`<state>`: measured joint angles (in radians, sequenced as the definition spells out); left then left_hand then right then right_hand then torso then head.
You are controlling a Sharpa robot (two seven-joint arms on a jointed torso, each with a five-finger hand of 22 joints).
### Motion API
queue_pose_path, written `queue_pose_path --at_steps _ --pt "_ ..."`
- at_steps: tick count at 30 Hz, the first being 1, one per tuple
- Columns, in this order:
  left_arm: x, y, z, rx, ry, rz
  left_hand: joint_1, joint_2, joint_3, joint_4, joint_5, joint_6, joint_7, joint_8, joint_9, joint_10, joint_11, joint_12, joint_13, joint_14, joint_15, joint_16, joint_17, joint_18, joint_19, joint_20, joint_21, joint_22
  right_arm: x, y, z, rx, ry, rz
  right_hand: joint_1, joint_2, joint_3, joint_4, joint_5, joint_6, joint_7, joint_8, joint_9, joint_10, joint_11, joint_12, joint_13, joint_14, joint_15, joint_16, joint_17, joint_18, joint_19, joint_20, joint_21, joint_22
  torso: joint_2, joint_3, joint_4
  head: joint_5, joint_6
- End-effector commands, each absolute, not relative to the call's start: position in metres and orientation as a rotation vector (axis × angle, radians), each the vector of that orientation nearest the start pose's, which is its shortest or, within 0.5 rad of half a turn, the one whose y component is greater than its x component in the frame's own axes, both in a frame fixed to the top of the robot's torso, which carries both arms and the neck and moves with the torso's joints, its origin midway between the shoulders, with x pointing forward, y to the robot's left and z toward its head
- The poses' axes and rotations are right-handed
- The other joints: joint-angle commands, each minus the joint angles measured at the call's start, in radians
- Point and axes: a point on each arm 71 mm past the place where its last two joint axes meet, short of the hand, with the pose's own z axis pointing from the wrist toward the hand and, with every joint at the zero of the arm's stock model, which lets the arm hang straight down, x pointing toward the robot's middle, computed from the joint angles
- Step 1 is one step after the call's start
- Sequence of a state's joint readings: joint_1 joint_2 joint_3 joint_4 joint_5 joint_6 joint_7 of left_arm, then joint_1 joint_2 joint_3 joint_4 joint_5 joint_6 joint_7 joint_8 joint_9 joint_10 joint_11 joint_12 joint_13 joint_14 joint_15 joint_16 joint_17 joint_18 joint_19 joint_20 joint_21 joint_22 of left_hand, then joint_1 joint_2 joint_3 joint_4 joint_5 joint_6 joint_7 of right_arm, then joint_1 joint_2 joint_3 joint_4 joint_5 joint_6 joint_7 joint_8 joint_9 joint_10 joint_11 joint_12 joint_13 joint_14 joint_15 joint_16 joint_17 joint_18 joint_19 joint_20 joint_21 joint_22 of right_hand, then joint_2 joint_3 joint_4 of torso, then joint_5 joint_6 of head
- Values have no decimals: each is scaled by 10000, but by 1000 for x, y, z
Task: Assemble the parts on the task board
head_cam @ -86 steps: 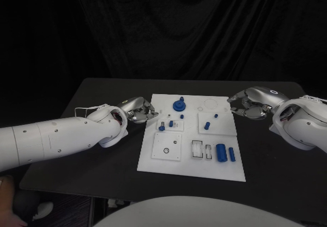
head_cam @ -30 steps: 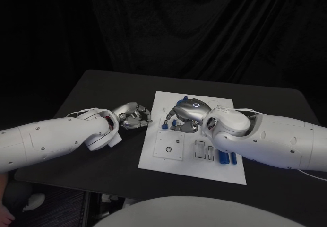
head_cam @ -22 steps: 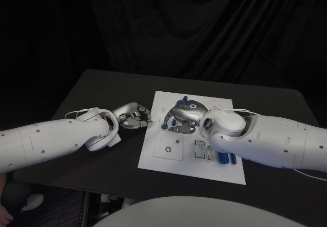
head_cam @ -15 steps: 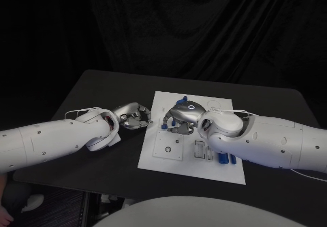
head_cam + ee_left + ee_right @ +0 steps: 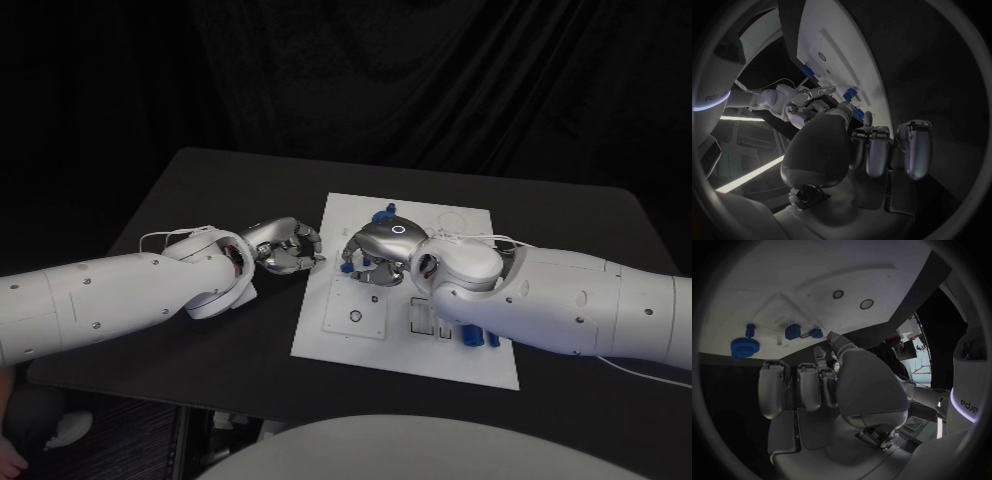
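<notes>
The white task board (image 5: 404, 355) lies in the middle of the black table. A blue gear (image 5: 384, 212) stands at its far edge, and the right wrist view shows this gear (image 5: 740, 346) beside two small blue pieces (image 5: 793, 331). My right hand (image 5: 378, 250) hovers over the board's far left part, fingers curled, thumb tip close to those pieces, nothing in its grasp. My left hand (image 5: 289, 248) sits off the board's left edge with fingers curled in on nothing. Blue cylinders (image 5: 472, 338) lie at the board's near right, partly hidden under my right forearm.
A raised square plate sits on the board's near left. Two round holes (image 5: 837, 294) mark the plate on the near side of my right hand. Bare black table (image 5: 173, 330) surrounds the board, and my right forearm crosses its right half.
My right arm has swung from the table's right side across the board to its far left part, then edged slightly left. My left hand has stayed beside the board's left edge.
</notes>
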<state>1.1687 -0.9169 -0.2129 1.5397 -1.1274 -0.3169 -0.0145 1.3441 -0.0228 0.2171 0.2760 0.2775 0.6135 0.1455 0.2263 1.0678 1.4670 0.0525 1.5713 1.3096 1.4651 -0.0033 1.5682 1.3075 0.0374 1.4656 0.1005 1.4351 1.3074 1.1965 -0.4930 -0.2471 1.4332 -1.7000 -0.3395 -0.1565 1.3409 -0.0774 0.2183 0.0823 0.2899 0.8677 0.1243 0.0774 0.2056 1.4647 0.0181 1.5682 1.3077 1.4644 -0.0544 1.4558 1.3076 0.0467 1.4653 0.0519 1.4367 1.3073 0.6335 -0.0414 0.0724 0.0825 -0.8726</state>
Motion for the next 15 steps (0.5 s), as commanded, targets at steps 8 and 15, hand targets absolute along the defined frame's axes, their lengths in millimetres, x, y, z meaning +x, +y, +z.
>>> queue_pose_path --at_steps 8,15 --pt "446 232 -260 -969 19335 -7668 16 70 24 28 82 151 -5 83 -110 1038 98 -5 2612 1057 49 26 2633 -34 320 70 24 2181 445 -45 -258 -6060 16606 6765 11 106 14 -49 -111 -87 21 -49 83 1061 105 26 2631 834 95 -5 1385 -156 613 72 -7 2227 -5 -18 17 -43 0" --pt "446 230 -260 -940 19351 -7699 31 81 33 27 120 219 -15 133 -188 1038 95 -5 2612 1057 50 26 2633 -32 316 75 19 2179 446 -42 -262 -6073 16498 6760 -2 147 19 -67 -214 -11 27 -8 176 1061 128 26 2631 830 122 -4 1371 -158 609 96 7 2229 -5 -19 4 -18 0"
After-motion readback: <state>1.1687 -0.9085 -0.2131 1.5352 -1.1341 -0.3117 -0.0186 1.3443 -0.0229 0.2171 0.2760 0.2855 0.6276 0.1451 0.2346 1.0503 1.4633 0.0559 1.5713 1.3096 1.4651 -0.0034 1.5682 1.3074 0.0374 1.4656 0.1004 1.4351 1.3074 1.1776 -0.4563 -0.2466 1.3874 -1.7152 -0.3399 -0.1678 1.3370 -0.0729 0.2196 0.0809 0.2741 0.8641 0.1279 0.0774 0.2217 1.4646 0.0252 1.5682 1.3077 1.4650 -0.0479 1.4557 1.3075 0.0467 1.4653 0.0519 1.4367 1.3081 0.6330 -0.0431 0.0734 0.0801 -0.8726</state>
